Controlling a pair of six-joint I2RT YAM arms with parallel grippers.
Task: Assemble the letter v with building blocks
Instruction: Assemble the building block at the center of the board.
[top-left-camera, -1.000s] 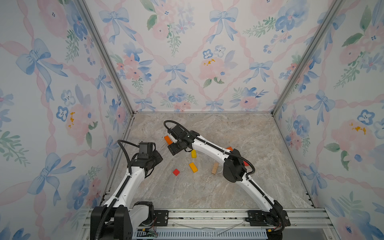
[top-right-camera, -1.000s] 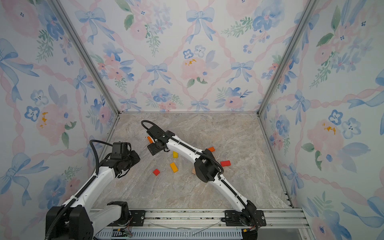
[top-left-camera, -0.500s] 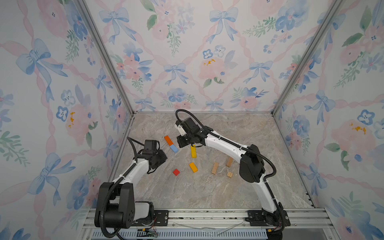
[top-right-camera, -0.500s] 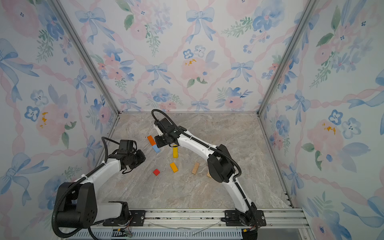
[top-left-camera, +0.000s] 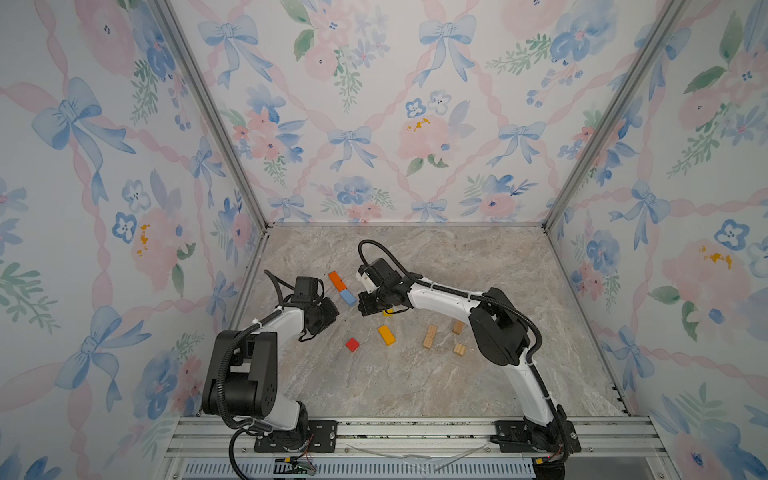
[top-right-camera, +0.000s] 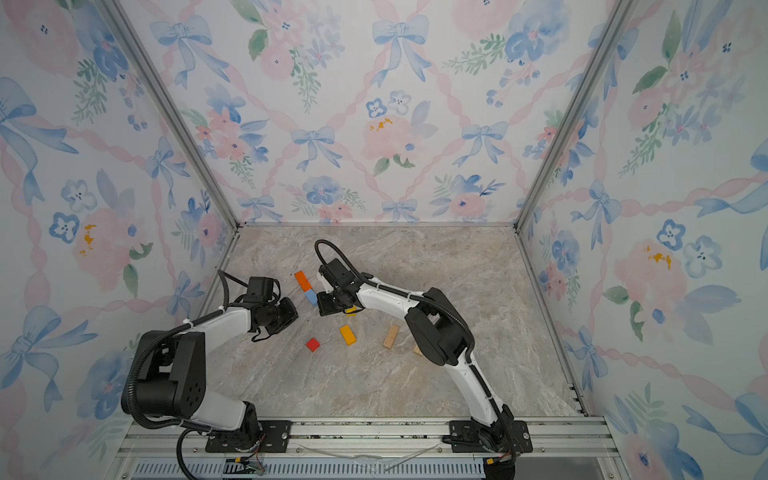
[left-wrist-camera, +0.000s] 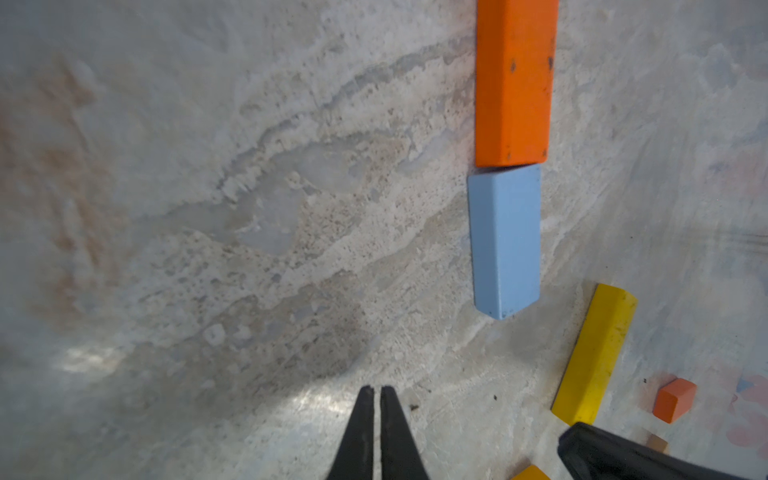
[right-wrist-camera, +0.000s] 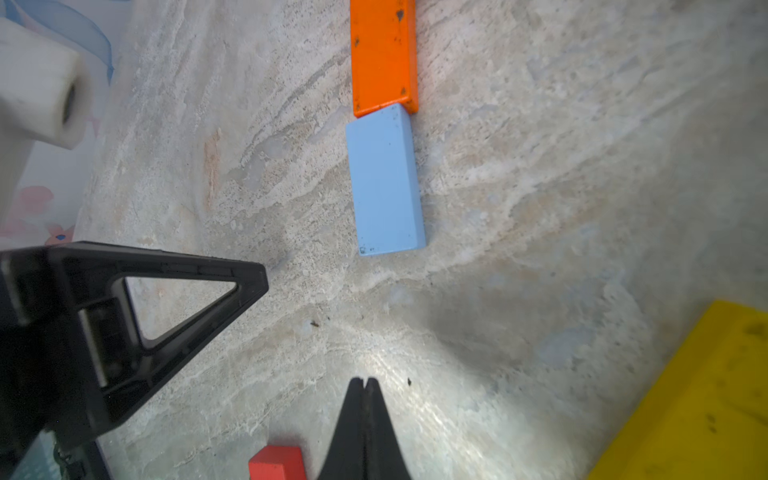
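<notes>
Left gripper: fingers pressed together with only a hairline slit between them, holding nothing, tips low over the marble tabletop. Right gripper: fingers pressed fully together, also holding nothing. The two claws face each other, near but apart. The left one's triangular finger frame fills a corner of the right wrist view.

Just beyond both tips, the orange block and the light blue block lie flat, end to end and touching, slightly out of line. Both wrist views cut off the orange block's far end.

The yellow block lies near the blue block's free end, angled away. One end is hidden behind the right gripper, and in both top views the right arm covers most of it.

The small orange cube is blurred and shows only in the left wrist view.

The red block, amber block and three tan blocks lie apart from one another, nearer the rail. In a top view the right elbow partly hides one tan block.

Open marble stretches toward the back and right walls.
</notes>
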